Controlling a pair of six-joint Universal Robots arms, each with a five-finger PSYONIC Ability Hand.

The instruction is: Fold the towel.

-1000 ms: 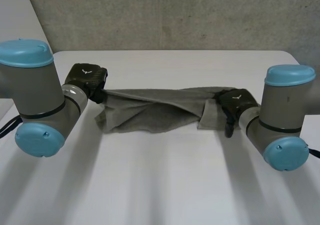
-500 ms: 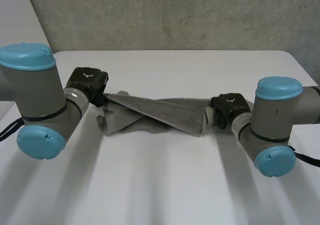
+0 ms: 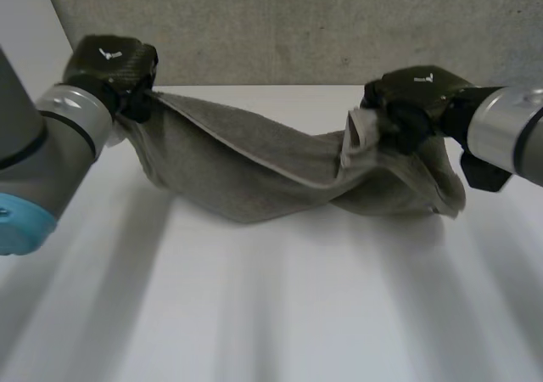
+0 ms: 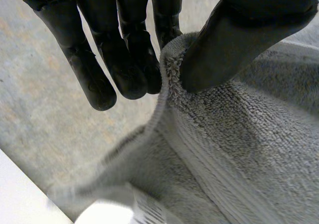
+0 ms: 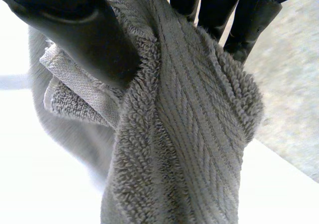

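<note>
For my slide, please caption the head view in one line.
The left hand and the right hand each pinch one end of the grey towel, whose middle sags toward the white table.

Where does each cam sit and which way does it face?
Head: between and behind the arms, looking down at the table; shows both arms, left hand and right hand holding the towel by its ends.
Left wrist: on the left wrist, looking along the palm; the left hand pinches a towel edge.
Right wrist: on the right wrist, looking along the palm; the right hand pinches bunched towel.
Shared: all three show the towel.
</note>
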